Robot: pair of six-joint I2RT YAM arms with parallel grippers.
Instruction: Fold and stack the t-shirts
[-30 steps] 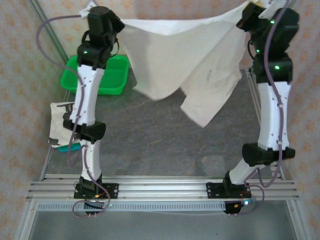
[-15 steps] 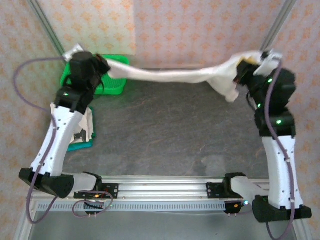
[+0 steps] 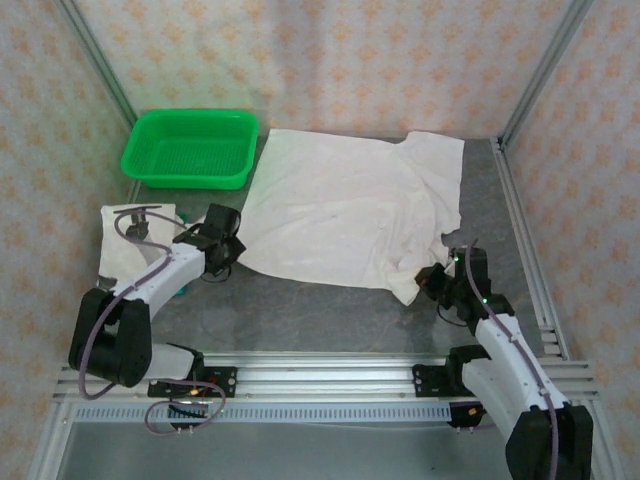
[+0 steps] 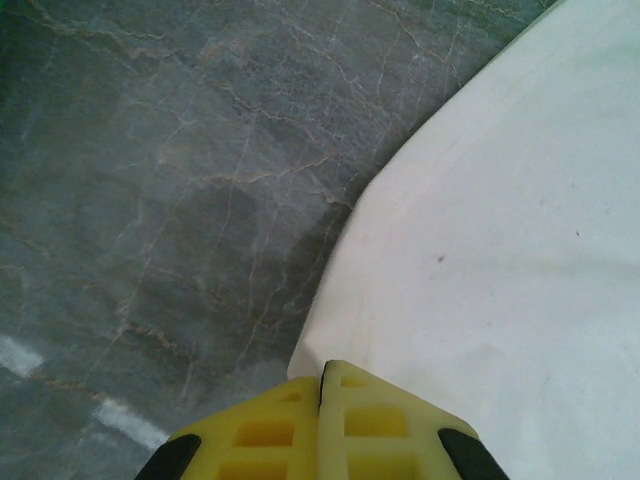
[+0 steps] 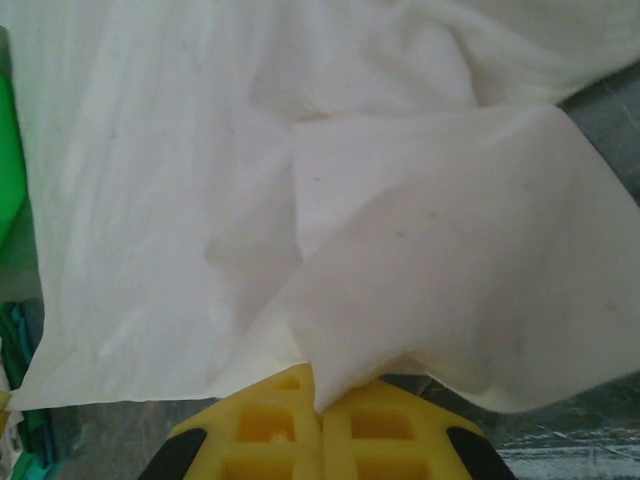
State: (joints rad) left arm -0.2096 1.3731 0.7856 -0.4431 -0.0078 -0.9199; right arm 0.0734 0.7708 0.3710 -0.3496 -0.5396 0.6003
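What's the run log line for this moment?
white cotton t-shirt: spread on grey table | left tool: shut on its corner | right tool: shut on its corner

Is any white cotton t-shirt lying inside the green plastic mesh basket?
No, the green plastic mesh basket shows bare green floor from above; the spread white cotton t-shirt lies on the table beside it.

White t-shirt (image 3: pixel 340 215) spread flat, folded t-shirt (image 3: pixel 115 250) left
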